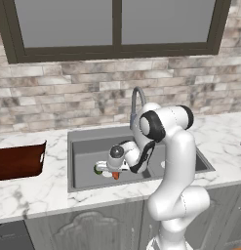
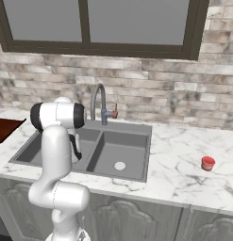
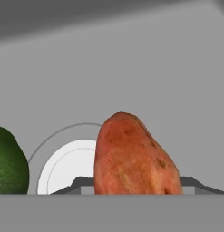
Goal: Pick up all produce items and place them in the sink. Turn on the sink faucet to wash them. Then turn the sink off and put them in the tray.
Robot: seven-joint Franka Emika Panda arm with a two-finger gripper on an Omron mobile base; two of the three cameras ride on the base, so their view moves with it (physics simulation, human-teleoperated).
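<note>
While your arm bends low into the left basin of the dark grey sink (image 1: 88, 146), the gripper (image 1: 113, 172) sits just above the basin floor with the orange-red vegetable (image 3: 133, 156) between its fingers. In the hand view the vegetable stands upright and fills the space between the two dark fingers (image 3: 77, 185), whose tips show on either side of it; you appear to be gripping it, though contact at the pads is hidden behind the vegetable. In the left base view an orange tip pokes out beneath the gripper. The dark-green lime-like fruit (image 3: 9, 163) lies just beside it, close to the round pale drain (image 3: 68, 167). You can see the grey gooseneck faucet (image 2: 99, 101) rising behind the sink, with a small reddish handle at its base. The reddish-brown tray (image 1: 19, 160) rests on the marble surface (image 1: 34, 195) to the left of the sink, well apart from the gripper. A small red cup (image 2: 208, 163) stands on the surface to the right of the sink.
</note>
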